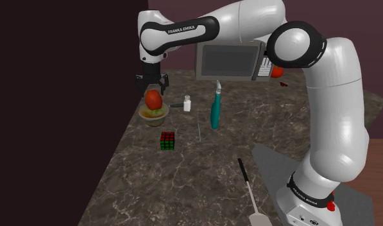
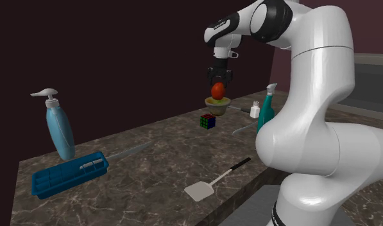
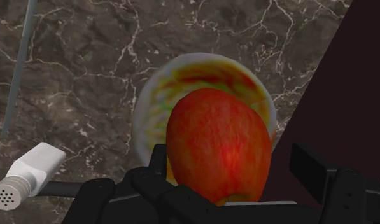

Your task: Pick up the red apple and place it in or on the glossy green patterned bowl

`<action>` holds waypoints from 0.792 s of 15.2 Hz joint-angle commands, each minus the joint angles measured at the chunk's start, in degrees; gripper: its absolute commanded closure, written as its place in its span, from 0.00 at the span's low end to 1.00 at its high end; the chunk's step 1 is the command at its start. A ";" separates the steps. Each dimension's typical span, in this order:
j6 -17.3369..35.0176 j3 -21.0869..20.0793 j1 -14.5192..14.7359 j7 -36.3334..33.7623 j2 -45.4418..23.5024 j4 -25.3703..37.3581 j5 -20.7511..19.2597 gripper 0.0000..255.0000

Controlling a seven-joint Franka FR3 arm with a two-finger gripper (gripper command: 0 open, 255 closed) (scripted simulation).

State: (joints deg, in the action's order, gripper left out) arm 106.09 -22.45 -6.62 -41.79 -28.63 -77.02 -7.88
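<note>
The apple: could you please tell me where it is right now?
In the shoulder view the apple is left of centre, just under the gripper and over the bowl.

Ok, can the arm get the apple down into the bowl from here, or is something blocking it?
Probably yes. The pincer has let go of the apple right above the bowl, with nothing between them; the white shaker and the cube stand apart from the bowl.
</note>
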 commanded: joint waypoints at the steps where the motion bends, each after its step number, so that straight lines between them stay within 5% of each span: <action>1: 0.00 0.01 -0.01 0.01 -0.02 -0.02 0.00 0.00; 6: -7.13 -0.18 0.54 0.26 0.21 6.97 0.19 0.00; 12: -7.13 -0.18 0.54 0.26 0.21 6.97 0.19 0.00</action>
State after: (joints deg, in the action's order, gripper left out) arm 99.00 -22.63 -6.08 -41.53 -28.40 -70.11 -7.69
